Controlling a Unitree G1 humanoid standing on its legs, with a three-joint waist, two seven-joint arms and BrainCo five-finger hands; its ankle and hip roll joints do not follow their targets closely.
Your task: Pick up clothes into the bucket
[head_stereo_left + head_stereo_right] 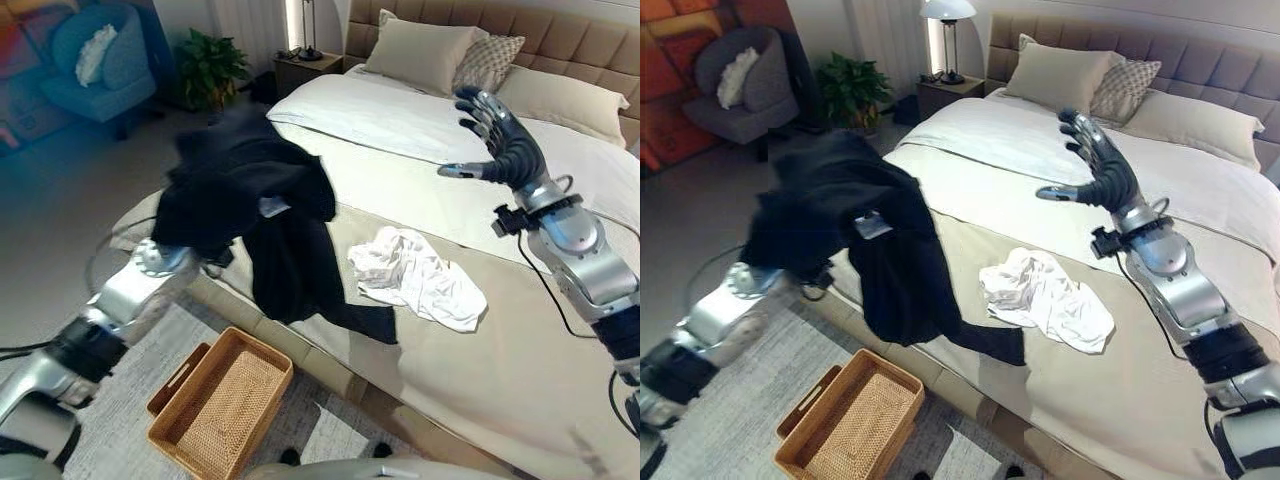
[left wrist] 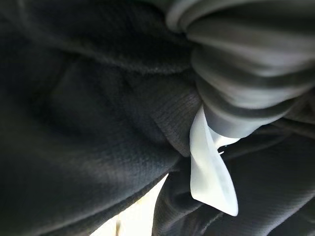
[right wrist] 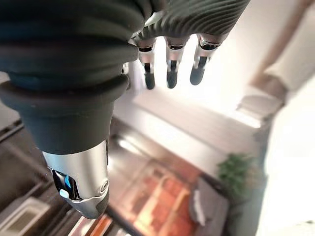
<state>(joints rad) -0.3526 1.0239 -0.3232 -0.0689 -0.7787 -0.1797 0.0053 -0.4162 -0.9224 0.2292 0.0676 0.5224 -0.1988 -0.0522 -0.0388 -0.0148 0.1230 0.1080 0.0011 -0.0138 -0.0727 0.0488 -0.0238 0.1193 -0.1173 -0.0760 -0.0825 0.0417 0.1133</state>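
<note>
Black garment: lifted at the bed's near edge, draped over the left arm, its tail trailing on the mattress.
Left hand: buried in cloth; gripping the black garment.
Right hand: raised, fingers spread, empty.
White garment: crumpled on the bed.
Wicker basket: on the floor below, likely the drop point.

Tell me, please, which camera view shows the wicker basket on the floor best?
The left eye view shows the wicker basket best: it lies whole on the rug beside the bed, with its rim and handle slot plain to see. The right eye view has it at the lower edge, with one corner cut off. The left wrist view looks into the black garment instead.
</note>
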